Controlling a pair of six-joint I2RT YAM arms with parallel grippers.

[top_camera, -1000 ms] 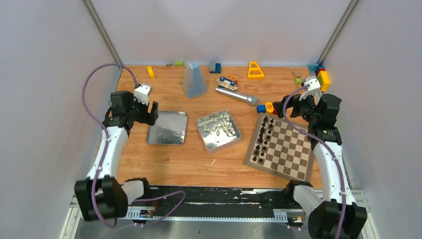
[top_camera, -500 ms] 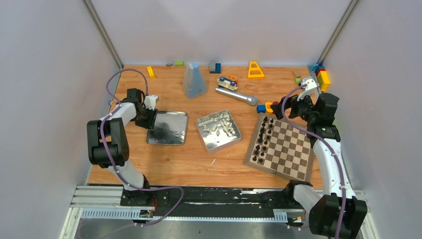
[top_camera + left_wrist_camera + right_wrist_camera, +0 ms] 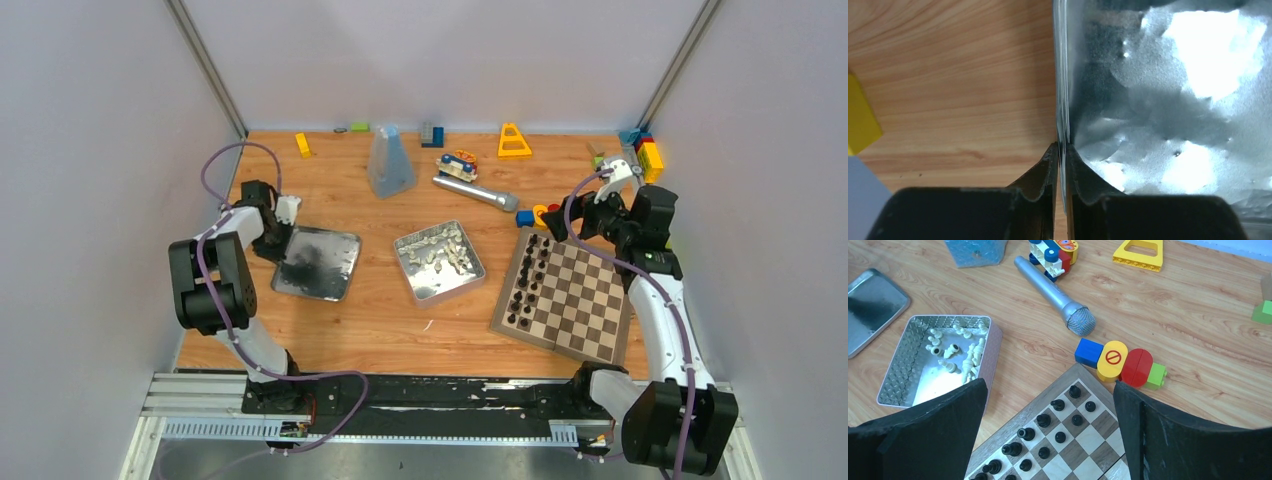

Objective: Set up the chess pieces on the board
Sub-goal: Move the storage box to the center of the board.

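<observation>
I observed that over the last second the left gripper [image 3: 1060, 150] had gone from standing wide beside the flat metal lid [image 3: 1173, 100] to nipping that lid's left rim. Its fingers were closed hard on the thin edge, with only the metal between them. In the same interval the left arm had folded back toward its base. The lid had been dragged and turned a little toward the left side of the table, so it lay further from the open tin [image 3: 447, 291]. The right gripper [image 3: 1049, 385] had barely moved: it hung over the far corner of the board [image 3: 585, 305] with its fingers spread fully apart and nothing between them. The white chess pieces [image 3: 965, 355] lay heaped in the tin, just left of the board, and none stood on a square. The black pieces [image 3: 527, 280] occupied the two files along the board's tin-side edge. My judgement was that the left arm's action was housekeeping, clearing the lid aside, and added nothing to the set-up itself. The white side remained wholly unplaced, and the right arm looked the better positioned to begin fetching from the tin.
</observation>
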